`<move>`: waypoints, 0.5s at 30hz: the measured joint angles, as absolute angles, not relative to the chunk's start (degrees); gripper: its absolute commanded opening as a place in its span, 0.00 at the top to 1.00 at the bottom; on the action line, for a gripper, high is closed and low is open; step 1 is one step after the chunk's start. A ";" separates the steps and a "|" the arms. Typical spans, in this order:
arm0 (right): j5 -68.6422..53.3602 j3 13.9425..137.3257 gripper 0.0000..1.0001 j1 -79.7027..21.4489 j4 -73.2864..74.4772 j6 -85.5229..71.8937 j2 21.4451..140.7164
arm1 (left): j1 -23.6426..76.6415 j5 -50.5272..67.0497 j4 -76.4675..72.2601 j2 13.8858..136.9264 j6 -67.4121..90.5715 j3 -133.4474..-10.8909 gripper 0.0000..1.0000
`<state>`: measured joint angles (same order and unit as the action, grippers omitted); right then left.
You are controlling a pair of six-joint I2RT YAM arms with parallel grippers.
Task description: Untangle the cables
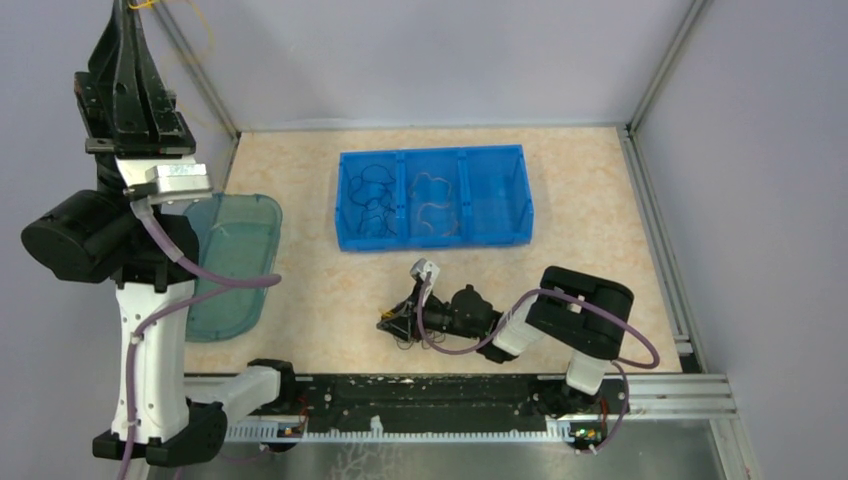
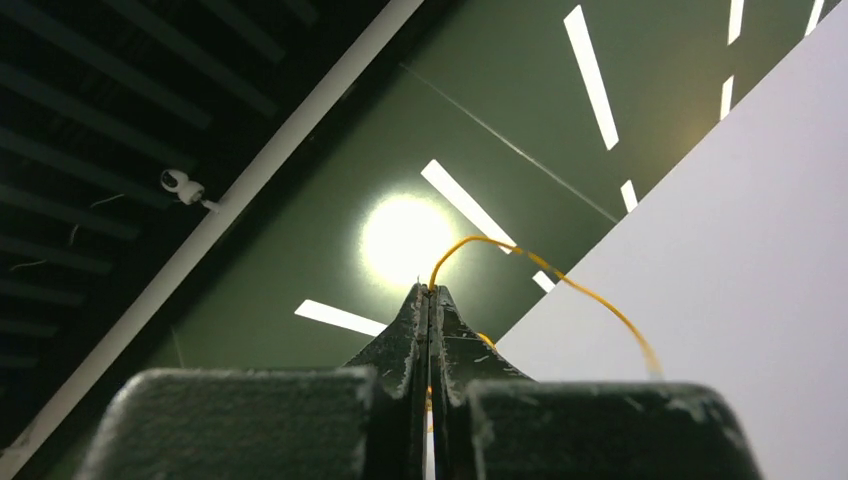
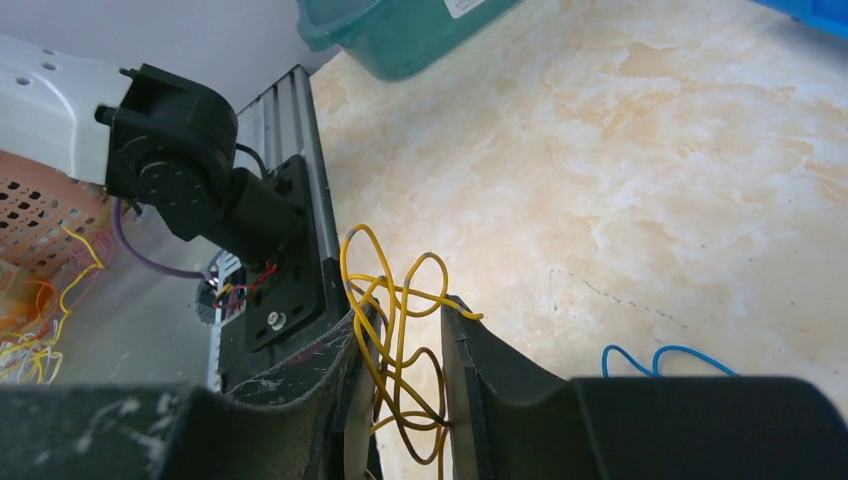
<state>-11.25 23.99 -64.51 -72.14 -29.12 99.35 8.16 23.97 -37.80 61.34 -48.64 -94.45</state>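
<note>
Well to the left of the right arm's base, a tangle (image 3: 400, 350) of yellow and dark brown cables sits on the desk (image 1: 600, 270), between the fingers of the right gripper (image 3: 408, 310). Its jaws stand partly apart, with loops touching both inner faces and rising above the tips; whether they pinch the tangle I cannot tell. A blue wire (image 3: 650, 352) lies on the desk just beside that gripper, apart from the tangle. The right arm lies low and points left along the near edge.

The left gripper (image 2: 430, 292) is high at the far left, pointing at the ceiling. Its jaws are pressed together on one yellow wire (image 2: 560, 281) that arcs out of the tips and off to the right.

Farther back, a blue bin (image 1: 432, 241) of three compartments holds dark wires (image 1: 372, 195) in its left part and brownish wires (image 1: 432, 200) in the middle. A teal tub (image 1: 235, 270) sits at the desk's left edge. Off the desk, past the rail, an orange basket (image 3: 30, 210) holds yellow and orange wires.
</note>
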 measured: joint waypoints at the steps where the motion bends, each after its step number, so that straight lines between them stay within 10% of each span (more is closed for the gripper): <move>1: -11.11 23.97 0.70 -64.51 -72.31 -29.23 99.39 | 8.16 24.10 -36.99 61.41 -48.10 -95.02 1.00; 15: -4.73 26.28 0.68 -64.71 -62.37 -25.21 75.24 | 8.27 37.63 -11.99 57.67 -33.08 -82.48 1.00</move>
<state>-4.73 26.28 -64.71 -62.37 -25.21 75.24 8.27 37.63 -11.99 57.67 -33.08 -82.48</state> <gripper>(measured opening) 0.314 0.004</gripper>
